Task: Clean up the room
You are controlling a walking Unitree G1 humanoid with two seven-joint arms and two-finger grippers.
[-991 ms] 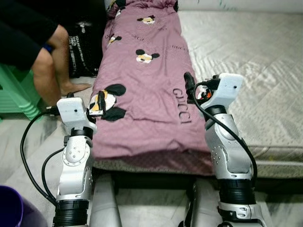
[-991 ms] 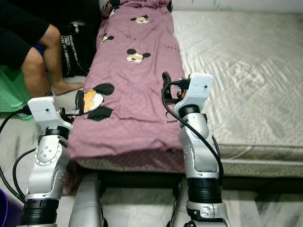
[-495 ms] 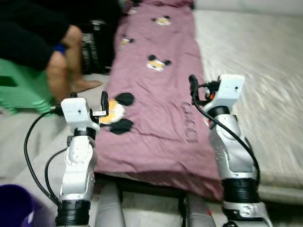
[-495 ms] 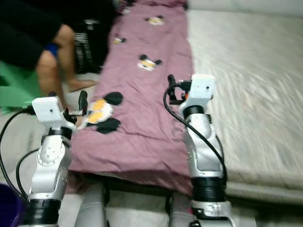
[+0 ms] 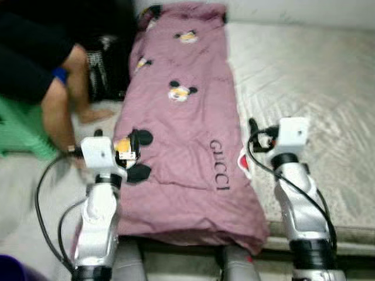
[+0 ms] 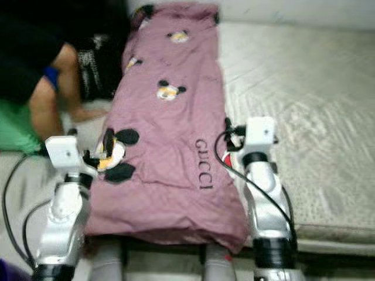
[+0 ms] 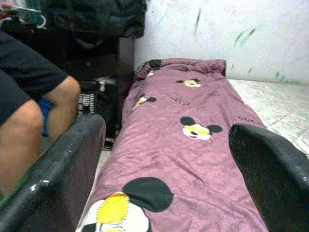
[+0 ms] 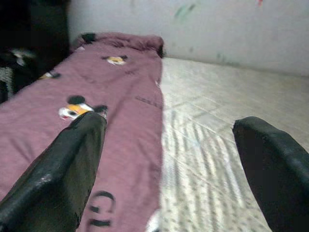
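Covering the left strip of the pale quilted mattress, a long mauve cartoon-mouse blanket hangs over the near edge. Left gripper and right gripper hover above it, fingers spread, grasping nothing.

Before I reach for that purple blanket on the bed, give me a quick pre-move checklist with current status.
1. Left gripper open, holding nothing: ok.
2. Right gripper open, holding nothing: ok.
3. Purple blanket lying flat along the mattress, near end in front of both grippers: ok.
4. Person seated close to the robot's left, beside the bed: not ok, keep the left arm's swing tight.
5. Head views sharp enough to aim: not ok, slightly blurred.
6. Red and white thing at the blanket's edge: cannot tell what it is.
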